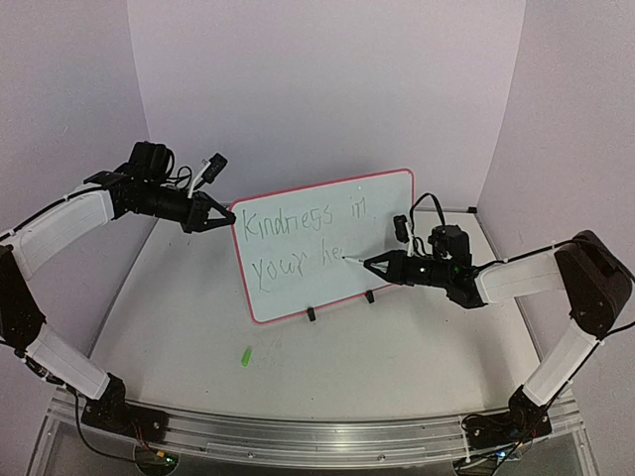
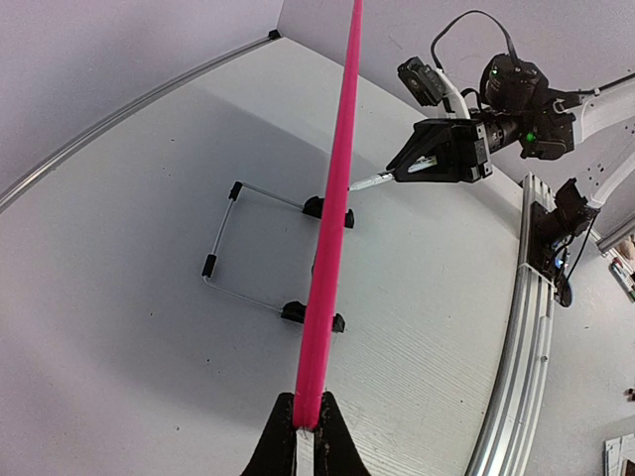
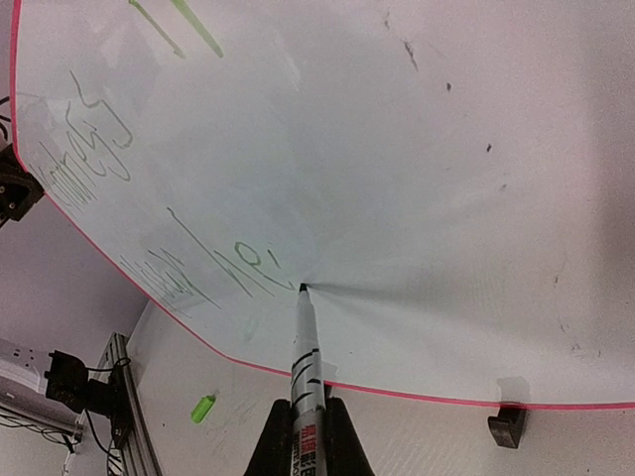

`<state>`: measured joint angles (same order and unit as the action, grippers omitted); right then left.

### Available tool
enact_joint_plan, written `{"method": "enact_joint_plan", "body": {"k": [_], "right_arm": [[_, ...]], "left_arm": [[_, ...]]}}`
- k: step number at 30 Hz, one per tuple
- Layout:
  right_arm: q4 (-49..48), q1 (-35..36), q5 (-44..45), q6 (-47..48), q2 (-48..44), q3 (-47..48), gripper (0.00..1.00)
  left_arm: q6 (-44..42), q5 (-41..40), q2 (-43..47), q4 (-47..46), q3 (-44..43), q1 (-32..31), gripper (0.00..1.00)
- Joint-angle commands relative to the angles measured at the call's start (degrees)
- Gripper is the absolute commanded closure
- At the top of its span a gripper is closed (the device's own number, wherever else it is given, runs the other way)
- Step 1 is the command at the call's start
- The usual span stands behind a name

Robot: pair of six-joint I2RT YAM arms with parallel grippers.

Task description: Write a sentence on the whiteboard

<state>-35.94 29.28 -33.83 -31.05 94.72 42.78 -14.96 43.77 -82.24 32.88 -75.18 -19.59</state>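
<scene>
The whiteboard [image 1: 327, 233] stands tilted on its wire stand [image 2: 226, 238] mid-table, pink rim all round. Green handwriting, the sentence [image 1: 298, 241], reads "Kindness in" above "your he". My left gripper [image 1: 224, 215] is shut on the board's upper left edge; in the left wrist view the pink rim [image 2: 332, 208] runs straight up from my left gripper [image 2: 307, 424]. My right gripper [image 1: 372, 266] is shut on a white marker [image 3: 306, 347], whose tip touches the board just after the last green stroke [image 3: 260, 273]. The right gripper [image 3: 307, 436] shows at the bottom of its own view.
A small green marker cap [image 1: 245, 354] lies on the table in front of the board, also seen as the green cap [image 3: 203, 408]. Black clips [image 1: 369, 296] hold the board's lower edge. White walls close in behind and at both sides. A metal rail [image 1: 298, 428] runs along the near edge.
</scene>
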Motion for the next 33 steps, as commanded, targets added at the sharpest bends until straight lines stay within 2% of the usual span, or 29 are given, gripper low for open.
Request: {"method": "enact_joint_plan", "body": {"k": [1, 18, 33], "right_arm": [[-0.9, -0.2, 2.3, 1.0, -2.0, 2.3, 1.00], [1.5, -0.3, 2.5, 2.2, -3.5, 5.1, 1.00], [1.8, -0.3, 4.2, 1.8, -1.8, 0.6, 1.00]], "left_arm": [[-0.5, 0.8, 1.2, 0.4, -0.4, -0.9, 1.00], [-0.6, 0.8, 1.3, 0.5, -0.4, -0.9, 1.00], [-0.6, 0.8, 1.2, 0.5, -0.4, -0.9, 1.00]]}}
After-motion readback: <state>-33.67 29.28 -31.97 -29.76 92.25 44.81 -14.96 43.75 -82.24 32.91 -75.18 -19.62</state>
